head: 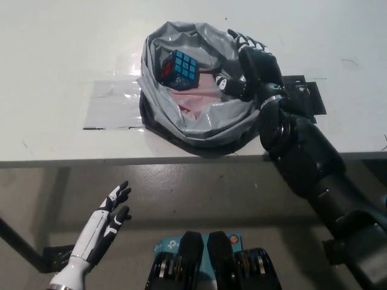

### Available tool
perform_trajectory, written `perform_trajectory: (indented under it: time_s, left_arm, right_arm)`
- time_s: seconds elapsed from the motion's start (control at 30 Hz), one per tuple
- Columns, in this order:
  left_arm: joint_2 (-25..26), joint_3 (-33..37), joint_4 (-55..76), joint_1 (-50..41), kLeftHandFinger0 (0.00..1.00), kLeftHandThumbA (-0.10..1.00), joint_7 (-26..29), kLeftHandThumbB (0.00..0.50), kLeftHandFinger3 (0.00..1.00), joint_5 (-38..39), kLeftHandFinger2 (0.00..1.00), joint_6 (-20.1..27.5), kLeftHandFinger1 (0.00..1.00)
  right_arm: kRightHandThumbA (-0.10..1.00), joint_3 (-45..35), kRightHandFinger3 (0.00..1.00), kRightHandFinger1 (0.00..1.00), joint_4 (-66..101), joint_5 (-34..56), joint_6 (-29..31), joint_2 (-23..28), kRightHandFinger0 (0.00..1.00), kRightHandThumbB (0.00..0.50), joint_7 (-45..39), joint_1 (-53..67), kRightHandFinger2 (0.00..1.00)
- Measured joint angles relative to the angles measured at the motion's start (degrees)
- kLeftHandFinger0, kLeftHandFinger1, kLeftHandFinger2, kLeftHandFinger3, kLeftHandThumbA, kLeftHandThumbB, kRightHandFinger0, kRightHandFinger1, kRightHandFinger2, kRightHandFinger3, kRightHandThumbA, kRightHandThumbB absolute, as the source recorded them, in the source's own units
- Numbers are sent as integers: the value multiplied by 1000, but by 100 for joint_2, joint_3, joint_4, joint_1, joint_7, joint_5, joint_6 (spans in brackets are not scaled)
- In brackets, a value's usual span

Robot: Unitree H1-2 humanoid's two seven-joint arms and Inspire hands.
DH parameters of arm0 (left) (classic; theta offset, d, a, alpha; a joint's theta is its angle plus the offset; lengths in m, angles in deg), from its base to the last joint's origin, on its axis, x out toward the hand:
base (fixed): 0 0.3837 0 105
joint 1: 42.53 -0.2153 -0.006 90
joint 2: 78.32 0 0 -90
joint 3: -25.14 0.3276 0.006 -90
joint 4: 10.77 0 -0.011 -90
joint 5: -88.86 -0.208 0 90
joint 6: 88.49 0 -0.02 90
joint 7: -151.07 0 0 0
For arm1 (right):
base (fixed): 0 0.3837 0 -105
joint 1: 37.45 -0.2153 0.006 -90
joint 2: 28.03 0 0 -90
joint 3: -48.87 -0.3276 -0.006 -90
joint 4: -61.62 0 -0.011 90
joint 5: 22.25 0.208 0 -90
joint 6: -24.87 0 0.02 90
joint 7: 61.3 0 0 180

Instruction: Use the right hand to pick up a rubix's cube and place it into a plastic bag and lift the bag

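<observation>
I see the white table [72,60] filling the top of the view, its front edge running across the middle, with a clear taped sheet [112,103] stuck on it left of the bag. My black right arm [314,175] comes up from the bottom right and slants toward the upper left, crossing the table edge. The grey plastic bag [199,124] sits near the front edge, mouth open and facing up, its rim rolled into a rough ring, over a dark mat [302,99] that shows at its right.

My right hand [251,66] is at the bag's right rim, palm turned toward the bag. Its fingers are curled over the rim, with the thumb tucked inside against the plastic, so it looks pinched on the bag's edge.

The cube [179,67] lies inside the bag, in the upper-left part, resting against the wall. It is tilted, a blue face turned up and toward me, one corner pointing to the lower left. Being a cube, it has no long axis.

My white left hand [109,220] hangs below the table at the lower left, fingers straight and slightly spread, holding nothing.
</observation>
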Motion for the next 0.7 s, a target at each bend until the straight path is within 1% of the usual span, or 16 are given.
perform_trajectory:
  time_s: [0.07, 0.1, 0.13, 0.17, 0.23, 0.27, 0.37, 0.4, 0.57, 0.6, 0.63, 0.67, 0.7]
  left_arm:
    - [0, 0, -2, -1, 736, 1000, 0, 131, 1000, 0, 1000, 2, 944]
    - [1, 0, -4, -1, 721, 1000, 0, 127, 1000, 1, 1000, 3, 935]
    - [0, 0, -9, 0, 721, 1000, -1, 128, 1000, 3, 1000, 13, 934]
    - [0, 0, -12, 0, 723, 1000, -1, 127, 1000, 3, 1000, 16, 933]
    - [0, 0, -17, 0, 725, 1000, -1, 117, 1000, 4, 1000, 22, 925]
    - [0, 0, -17, 0, 729, 1000, -2, 120, 1000, 4, 1000, 23, 922]
    - [1, 0, -19, 0, 738, 1000, -3, 117, 1000, 4, 1000, 54, 919]
    - [1, 0, -19, 0, 722, 1000, -3, 109, 1000, 4, 1000, 54, 907]
    - [3, 1, -33, 2, 705, 1000, -3, 107, 1000, 4, 1000, 86, 888]
    - [3, 1, -33, 2, 698, 1000, -3, 95, 1000, 4, 1000, 86, 885]
    - [2, 1, -34, 2, 697, 1000, -4, 95, 1000, 4, 1000, 90, 885]
    - [3, 1, -34, 2, 699, 1000, -4, 99, 1000, 4, 1000, 92, 883]
    - [2, 0, -35, 3, 700, 1000, -4, 101, 1000, 4, 1000, 95, 883]
  right_arm:
    - [540, 79, 1000, 1000, -28, -127, -217, -2, 1000, 453, 112, -1, 1000]
    - [525, 103, 1000, 1000, -33, -177, -310, -4, 1000, 445, 157, -1, 1000]
    - [524, 137, 1000, 1000, -33, -277, -476, -4, 1000, 444, 251, -1, 1000]
    - [526, 143, 1000, 1000, -33, -299, -515, -4, 1000, 431, 278, -2, 1000]
    - [528, 176, 1000, 1000, -20, -424, -677, -1, 1000, 433, 407, -2, 1000]
    - [529, 184, 1000, 1000, -11, -451, -730, 0, 1000, 442, 442, -2, 1000]
    - [530, 223, 1000, 1000, 91, -629, -988, 12, 1000, 441, 608, -3, 1000]
    - [528, 223, 1000, 1000, 91, -629, -988, 12, 1000, 438, 608, -3, 1000]
    - [503, 245, 1000, 1000, 412, -794, -1309, 40, 1000, 447, 671, -6, 1000]
    - [491, 245, 1000, 1000, 412, -794, -1309, 40, 1000, 443, 671, -6, 1000]
    - [491, 243, 1000, 1000, 529, -810, -1408, 48, 1000, 443, 666, -6, 1000]
    - [528, 242, 1000, 1000, 555, -810, -1434, 51, 1000, 437, 664, -6, 1000]
    - [534, 238, 1000, 1000, 575, -810, -1450, 53, 1000, 436, 661, -6, 1000]
